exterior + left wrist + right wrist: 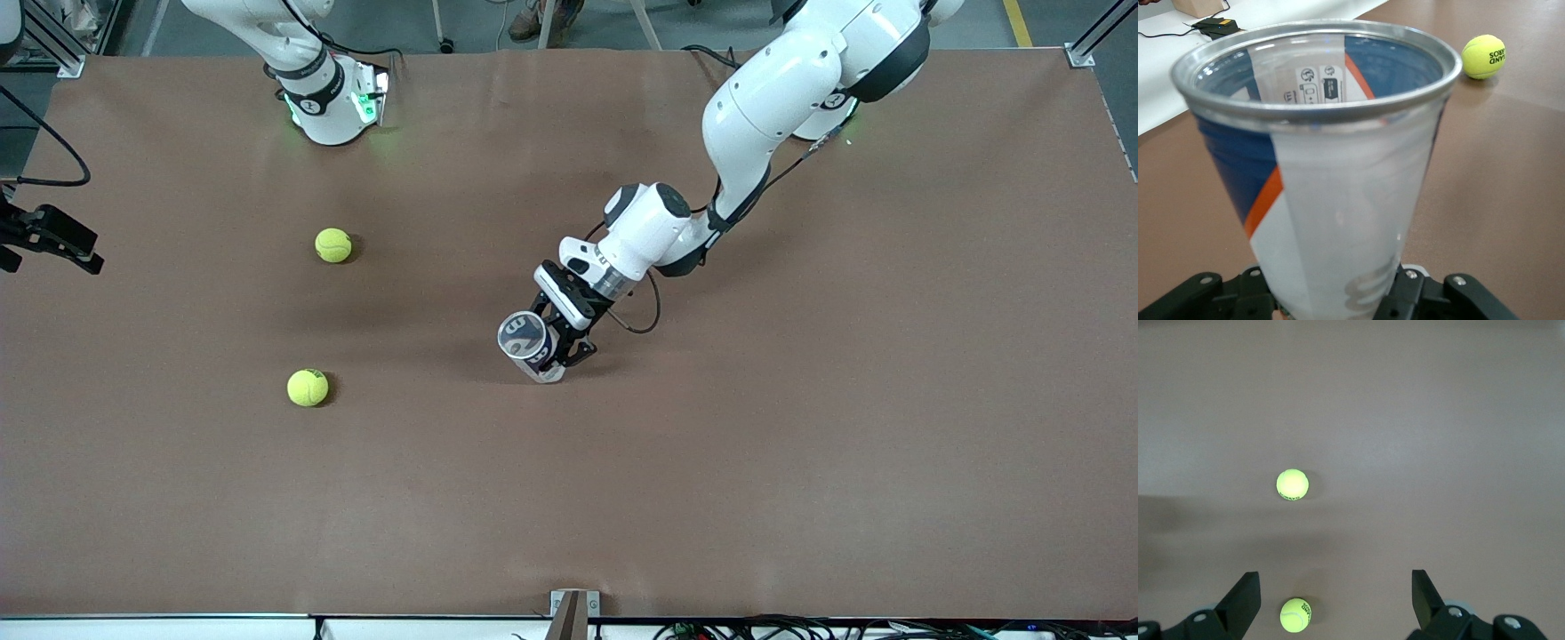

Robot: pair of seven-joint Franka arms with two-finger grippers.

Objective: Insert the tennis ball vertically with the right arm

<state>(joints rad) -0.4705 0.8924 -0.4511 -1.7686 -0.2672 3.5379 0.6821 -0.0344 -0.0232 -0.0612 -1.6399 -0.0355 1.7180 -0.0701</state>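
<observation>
The left hand (pixel 558 342) grips a clear tennis-ball can (pixel 526 345) mid-tabletop (pixel 800 400). The right hand (pixel 1336 600) hangs open above two tennis balls (pixel 333 245) (pixel 308 388) lying toward the right arm's end.

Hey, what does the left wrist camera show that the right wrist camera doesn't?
Only the left wrist view shows the clear tennis ball can with its blue and orange label, open mouth and metal rim, held at its lower part by the left gripper with jaws shut on it. It also shows a white surface edging the table, with a black device on it.

Only the right wrist view shows the right gripper, jaws wide open and empty, high over two tennis balls: one and another between its fingertips.

Both show the brown table and at least one tennis ball.
</observation>
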